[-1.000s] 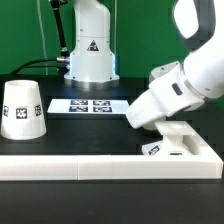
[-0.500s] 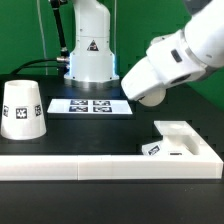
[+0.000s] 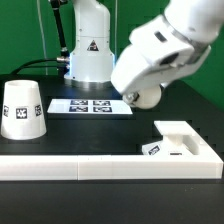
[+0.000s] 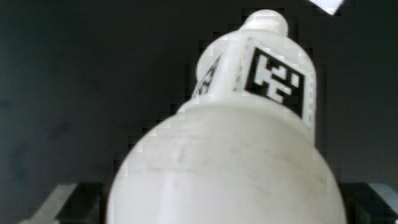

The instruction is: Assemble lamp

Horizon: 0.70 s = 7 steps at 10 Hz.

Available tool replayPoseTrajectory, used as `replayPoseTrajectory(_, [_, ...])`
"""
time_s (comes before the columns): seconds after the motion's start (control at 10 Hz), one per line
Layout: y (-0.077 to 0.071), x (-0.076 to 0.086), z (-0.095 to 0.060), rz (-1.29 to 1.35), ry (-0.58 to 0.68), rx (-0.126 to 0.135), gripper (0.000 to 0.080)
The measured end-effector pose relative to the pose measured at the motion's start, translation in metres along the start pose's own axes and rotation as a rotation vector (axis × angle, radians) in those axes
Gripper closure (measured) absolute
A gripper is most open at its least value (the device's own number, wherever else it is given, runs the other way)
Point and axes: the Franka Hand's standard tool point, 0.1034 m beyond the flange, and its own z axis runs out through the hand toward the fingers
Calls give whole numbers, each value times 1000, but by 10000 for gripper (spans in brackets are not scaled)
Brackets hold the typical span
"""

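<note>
The white round bulb (image 4: 222, 150) fills the wrist view, its neck with a black-and-white tag pointing away from the camera. My gripper (image 4: 222, 212) is shut on the bulb's round body, with a dark finger at each side. In the exterior view my gripper (image 3: 137, 96) hangs above the table, just right of the marker board; the bulb is mostly hidden there by the hand. The flat square base (image 3: 181, 140) lies at the right, against the border rail's corner. The cone shade (image 3: 22, 108) stands at the left, wide end down.
The marker board (image 3: 90, 105) lies mid-table. The long white border rail (image 3: 70, 166) runs along the front. The white robot pedestal (image 3: 88, 50) stands at the back. A green wall is behind.
The arm rose from down at the base and swung to the exterior view's left, now over the marker board's right end. Shade and base have not moved.
</note>
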Motion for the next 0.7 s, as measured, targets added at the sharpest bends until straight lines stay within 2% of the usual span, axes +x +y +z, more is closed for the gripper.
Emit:
replayPoseTrajectory(0.2, [14,-1,-37,29,129,-44,220])
replayPoseTrajectory(0.3, [14,3,-38,23,207,-66,220])
replayPoseTrajectory(0.4, [17,2,-34,24,267,-73,220])
replayPoseTrajectory(0.7, [27,4,-37,27,469,-112,220])
